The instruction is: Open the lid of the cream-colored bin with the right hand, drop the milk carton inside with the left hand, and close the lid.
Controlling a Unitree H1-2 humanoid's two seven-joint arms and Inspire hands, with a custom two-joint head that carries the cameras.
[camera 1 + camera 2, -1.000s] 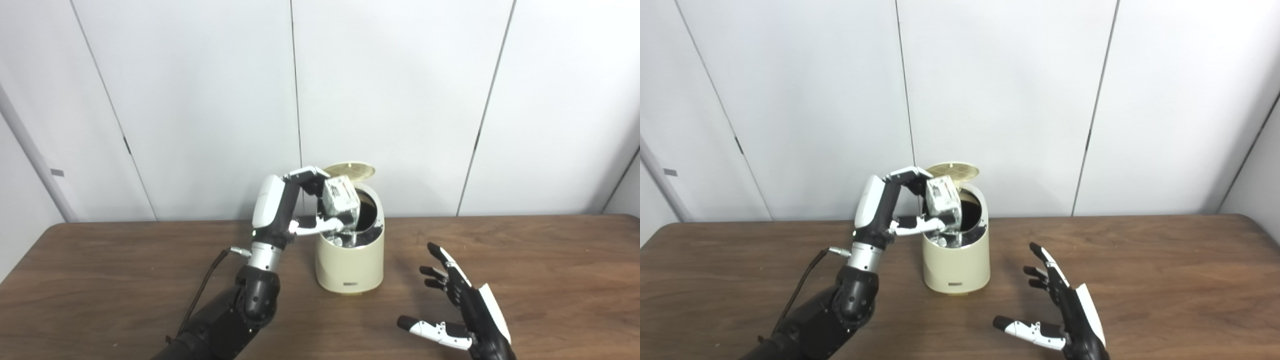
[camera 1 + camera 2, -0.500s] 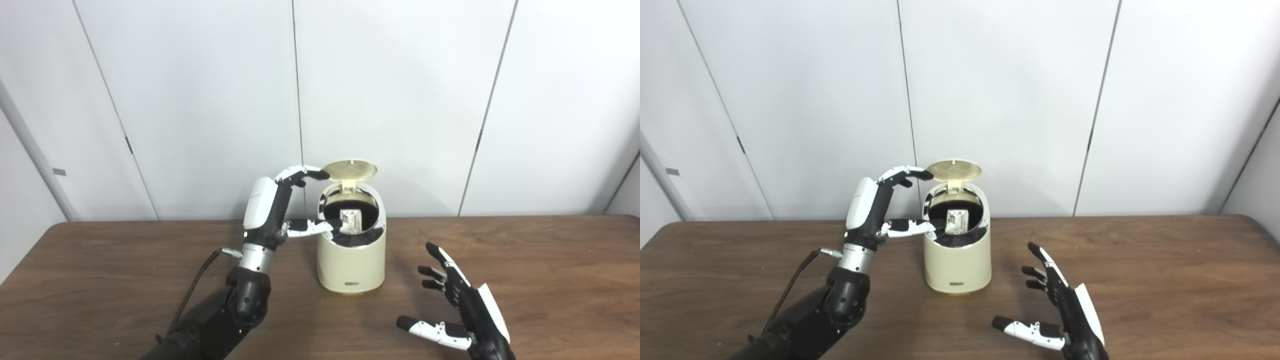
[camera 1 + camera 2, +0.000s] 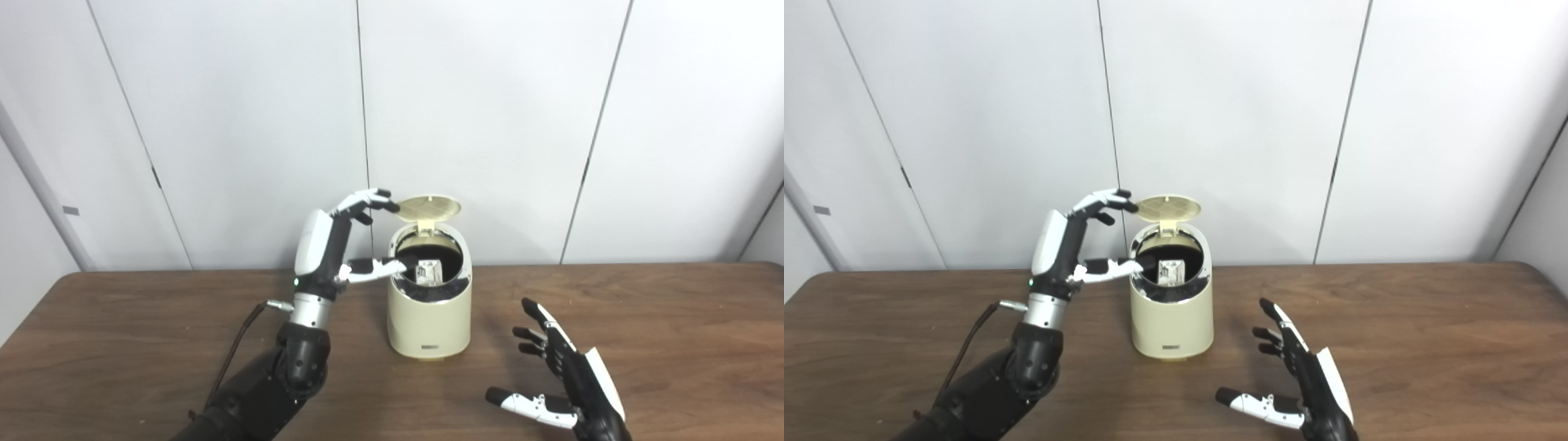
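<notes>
**Carton lying inside the open bin, both of our hands empty**

We are looking at a small cream-colored plastic bin (image 3: pixel 429 318) that is standing upright on the brown wood-grain table (image 3: pixel 122 331), close to the white panelled wall (image 3: pixel 490 122). Its round cream lid (image 3: pixel 428 207) is standing raised above the back of the opening, tipped up on its hinge so that its ribbed underside is facing us. Inside the dark mouth of the bin, the small white-and-grey printed milk carton (image 3: pixel 429 272) is lying tilted, below the rim and free of any hand.

We are holding our left hand (image 3: pixel 334 245) in the air just beside the bin's left side, with its fingers spread apart and gripping nothing. The upper fingers (image 3: pixel 367 201) are curling toward the left edge of the raised lid; we cannot tell whether they are touching it. The thumb is pointing across the left rim of the opening, its dark tip close to the carton.

We are keeping our right hand (image 3: pixel 566 380) low over the table, in front of the bin and to its right, well apart from it. Its fingers are splayed wide, the thumb is sticking out to the left, and it is holding nothing.
</notes>
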